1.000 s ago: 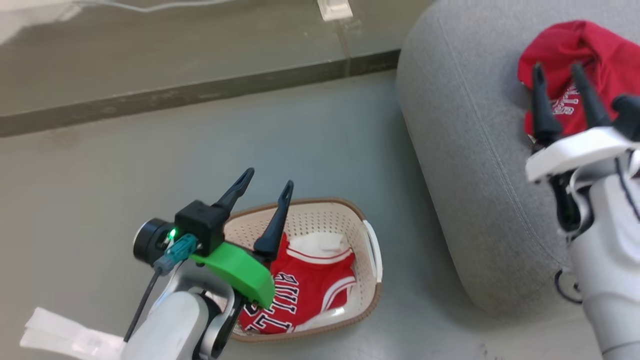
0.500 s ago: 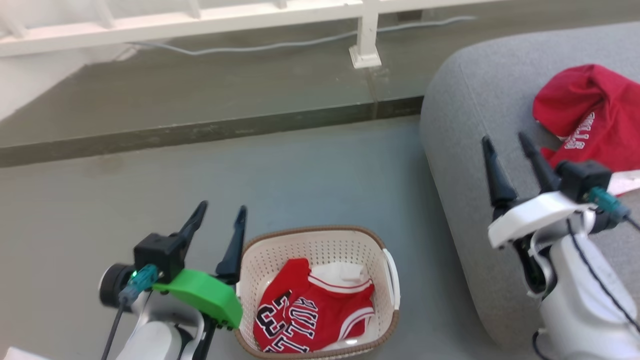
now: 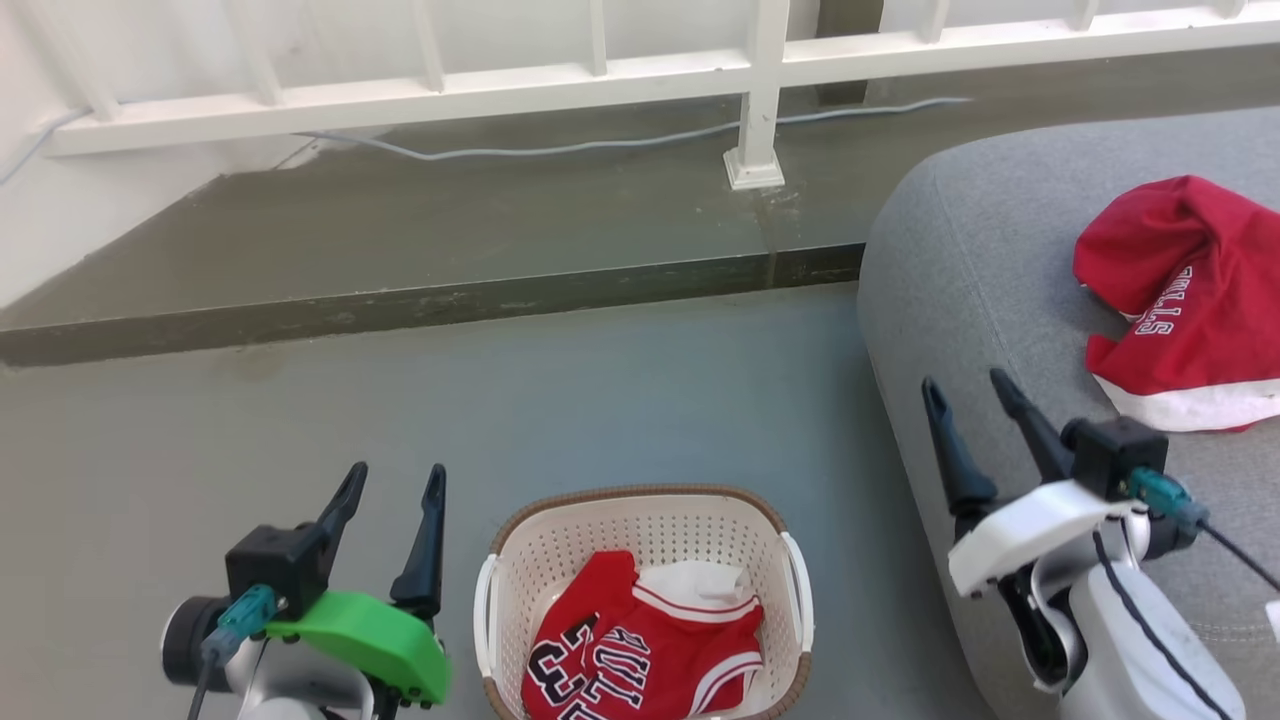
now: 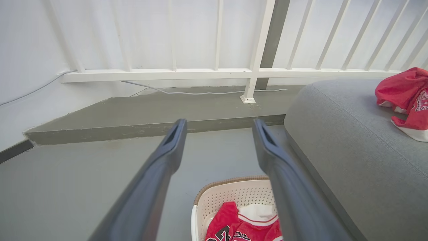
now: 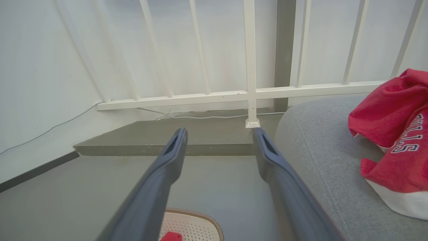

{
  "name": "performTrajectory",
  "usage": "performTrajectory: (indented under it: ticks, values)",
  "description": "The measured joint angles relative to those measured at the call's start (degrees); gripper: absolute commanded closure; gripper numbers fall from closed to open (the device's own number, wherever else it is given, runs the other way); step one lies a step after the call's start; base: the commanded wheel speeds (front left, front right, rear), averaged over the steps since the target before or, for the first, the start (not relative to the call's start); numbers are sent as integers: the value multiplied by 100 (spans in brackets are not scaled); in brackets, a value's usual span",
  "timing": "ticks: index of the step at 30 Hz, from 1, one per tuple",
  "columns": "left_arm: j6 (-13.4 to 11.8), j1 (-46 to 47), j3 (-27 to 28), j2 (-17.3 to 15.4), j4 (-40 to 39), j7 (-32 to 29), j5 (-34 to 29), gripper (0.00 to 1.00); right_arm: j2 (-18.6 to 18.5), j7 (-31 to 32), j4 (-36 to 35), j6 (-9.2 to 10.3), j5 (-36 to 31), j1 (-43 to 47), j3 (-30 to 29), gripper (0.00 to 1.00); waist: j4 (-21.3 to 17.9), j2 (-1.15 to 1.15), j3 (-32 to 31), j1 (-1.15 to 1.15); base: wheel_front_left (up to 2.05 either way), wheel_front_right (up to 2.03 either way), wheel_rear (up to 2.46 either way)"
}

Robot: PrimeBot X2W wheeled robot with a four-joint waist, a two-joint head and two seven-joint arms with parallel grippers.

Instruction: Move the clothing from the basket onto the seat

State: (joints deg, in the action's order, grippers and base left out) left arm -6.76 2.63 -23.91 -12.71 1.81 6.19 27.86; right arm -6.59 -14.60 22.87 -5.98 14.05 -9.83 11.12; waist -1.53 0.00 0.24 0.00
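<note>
A red garment with black-and-white numerals (image 3: 640,655) (image 4: 240,227) lies in the cream basket (image 3: 650,515) (image 4: 230,192) on the floor. A second red garment with white trim and lettering (image 3: 1180,300) (image 4: 406,95) (image 5: 391,140) rests on the grey seat (image 3: 990,280) (image 4: 341,134) (image 5: 317,157). My left gripper (image 3: 395,478) (image 4: 219,124) stands open and empty, left of the basket. Above the seat's near edge, my right gripper (image 3: 968,385) (image 5: 220,133) is open and empty, well short of the garment there.
A white railing (image 3: 600,70) runs along the back on a raised concrete step (image 3: 400,300). A pale cable (image 3: 620,145) trails along the step. Bare grey floor (image 3: 300,420) lies between step and basket.
The head camera has tilted up, bringing the railing into view. Both arms have drawn back; the right gripper has lowered and pulled away from the garment on the seat.
</note>
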Motion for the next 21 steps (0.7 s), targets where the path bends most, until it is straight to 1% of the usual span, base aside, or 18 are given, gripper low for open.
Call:
performTrajectory:
  ticks: [5,12,21]
  values:
    - [-8,-185,144,3,-24,44,-13,0,24,0,-96,11,0,218,1,0,1,0,-51,0,0,0,0]
    - [-8,-357,219,54,-71,46,-58,0,20,0,-290,153,-8,353,-43,0,-16,0,-67,0,0,0,0]
    - [-8,-481,353,114,-133,38,-136,0,13,2,-542,203,-8,467,-69,0,-41,0,-68,0,0,0,0]
